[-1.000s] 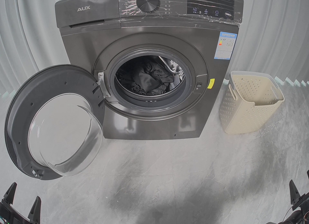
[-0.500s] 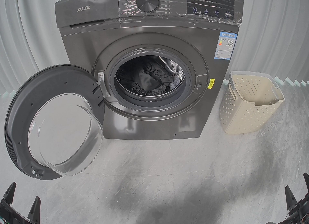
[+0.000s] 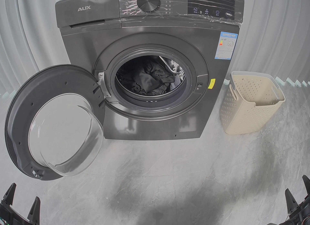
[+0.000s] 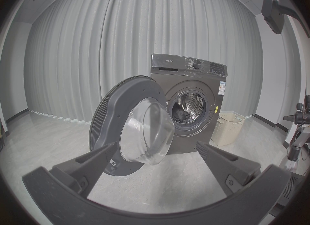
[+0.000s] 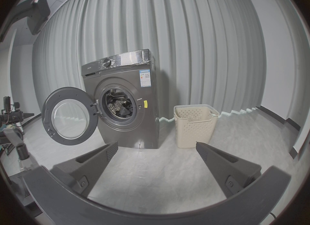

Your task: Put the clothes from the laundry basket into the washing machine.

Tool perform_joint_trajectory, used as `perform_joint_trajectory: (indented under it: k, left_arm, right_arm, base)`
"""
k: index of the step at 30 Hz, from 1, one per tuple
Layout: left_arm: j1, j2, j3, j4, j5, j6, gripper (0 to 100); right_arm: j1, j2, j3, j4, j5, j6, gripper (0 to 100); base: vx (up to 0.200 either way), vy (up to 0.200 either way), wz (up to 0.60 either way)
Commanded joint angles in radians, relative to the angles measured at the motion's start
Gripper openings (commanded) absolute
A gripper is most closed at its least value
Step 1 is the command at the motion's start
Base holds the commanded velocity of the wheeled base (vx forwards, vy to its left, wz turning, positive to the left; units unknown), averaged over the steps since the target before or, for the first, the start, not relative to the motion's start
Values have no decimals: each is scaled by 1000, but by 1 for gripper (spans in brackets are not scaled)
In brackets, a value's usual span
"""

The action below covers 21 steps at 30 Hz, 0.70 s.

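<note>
Clothes (image 3: pixel 147 77) lie inside washer (image 3: pixel 155 123) at 12 o'clock; basket (image 3: pixel 237 115) at 2 looks empty. Left tool (image 3: pixel 25 192) at 7, right tool (image 3: pixel 296 185) at 5, both wide, empty. Closing door (image 3: pixel 38 99) might pinch fabric near the lip.

The head view's bottom edge cuts off the left gripper (image 3: pixel 24 199) at lower left and the right gripper (image 3: pixel 296 191) at lower right. At centre, the dark clothes (image 3: pixel 147 78) merge into one heap, garments indistinguishable. The near wall of the laundry basket (image 3: pixel 240 115) hides its floor.
</note>
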Motion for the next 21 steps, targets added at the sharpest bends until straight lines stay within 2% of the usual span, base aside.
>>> perform_joint_trajectory:
  k: [1,2,3,4,5,6,8,9,10,11,12,13,15,17,21]
  left_arm:
    - [0,-10,18,0,3,-5,100]
    - [0,-10,18,0,3,-6,100]
    - [0,-10,18,0,3,-12,100]
    - [0,-10,18,0,3,-15,100]
    - [0,-10,18,0,3,-15,100]
    - [0,-10,18,0,1,-15,100]
    - [0,-10,18,0,1,-14,100]
    - [0,-10,18,0,3,-18,100]
    - [0,-10,16,0,3,-23,100]
    - [0,-10,16,0,3,-23,100]
    - [0,-10,16,0,1,-29,100]
    - [0,-10,16,0,1,-29,100]
    - [0,-10,16,0,1,-28,100]
    - [0,-10,16,0,1,-31,100]
    - [0,-10,16,0,0,-21,100]
  right_arm:
    - [2,-12,2,-1,-124,-12,100]
    - [2,-12,0,2,-56,-22,100]
    - [2,-12,-1,1,-10,-12,100]
    - [0,-12,-1,1,-10,10,100]
    - [0,-12,0,-1,-32,27,100]
    - [2,-12,0,1,-44,24,100]
    - [2,-12,0,2,-44,-18,100]
    - [-1,-13,3,1,-61,-31,100]
    - [-4,-9,22,-1,-95,-25,100]
    - [-4,-9,22,-1,-95,-25,100]
    - [-6,-7,23,2,-133,-15,100]
    - [-6,-7,23,2,-133,-15,100]
    - [-1,-7,23,2,-98,-33,100]
    - [2,-9,23,1,-83,-38,100]
    - [2,-10,23,1,-81,-36,100]
  base:
    - [-200,0,0]
    - [0,0,0]
    - [0,0,0]
    - [0,0,0]
    - [0,0,0]
    - [0,0,0]
    - [0,0,0]
    - [0,0,0]
    - [0,0,0]
    - [0,200,0]
    - [0,200,0]
    - [0,200,0]
    - [0,200,0]
    - [0,200,0]
    - [0,200,0]
